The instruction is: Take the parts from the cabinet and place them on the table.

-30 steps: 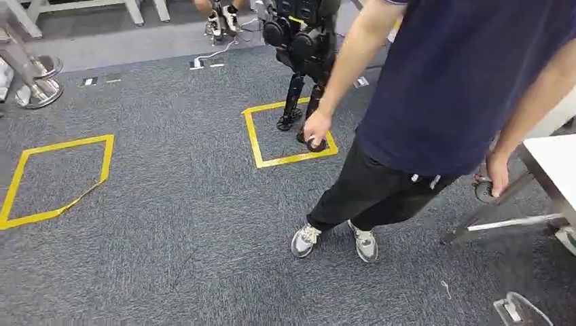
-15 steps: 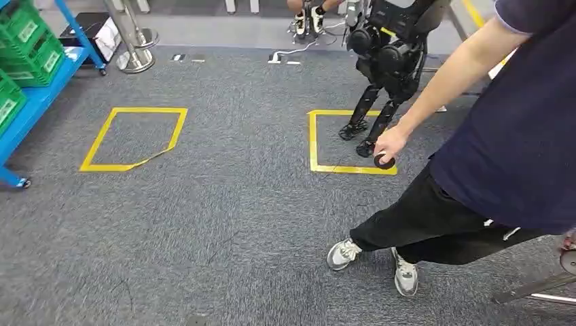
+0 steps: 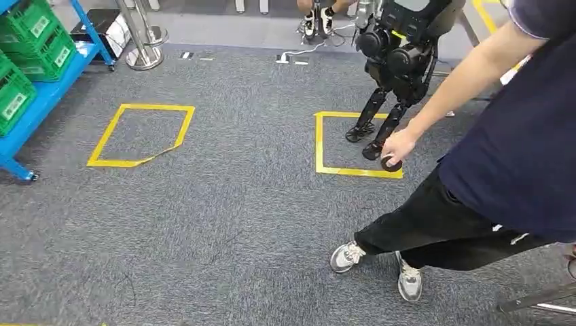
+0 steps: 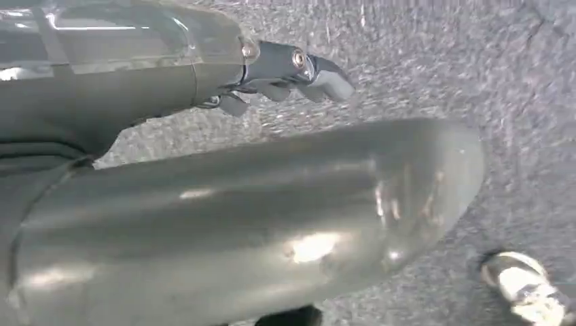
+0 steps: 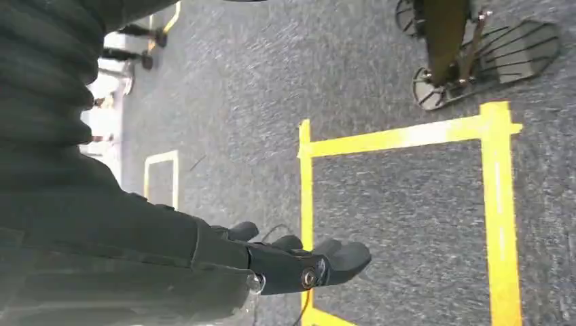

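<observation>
The blue cabinet (image 3: 42, 100) stands at the far left of the head view, with green bins (image 3: 35, 39) on its shelves; what lies in the bins cannot be made out. My left hand (image 4: 289, 71) hangs over grey carpet, its fingers loosely stretched and holding nothing. My right hand (image 5: 299, 261) also hangs over the carpet, fingers extended and apart with nothing in them, close to a yellow tape square (image 5: 407, 136).
A person (image 3: 516, 149) in a dark shirt stands close on the right, holding a small black round thing (image 3: 390, 163). Another dark robot (image 3: 401, 54) stands at a yellow square (image 3: 353, 170). A second yellow square (image 3: 139, 136) lies left. Metal stand bases (image 3: 142, 58) are behind.
The whole picture has swung left as the camera turned: the blue cabinet with green bins has come into view and the white table has left the right edge.
</observation>
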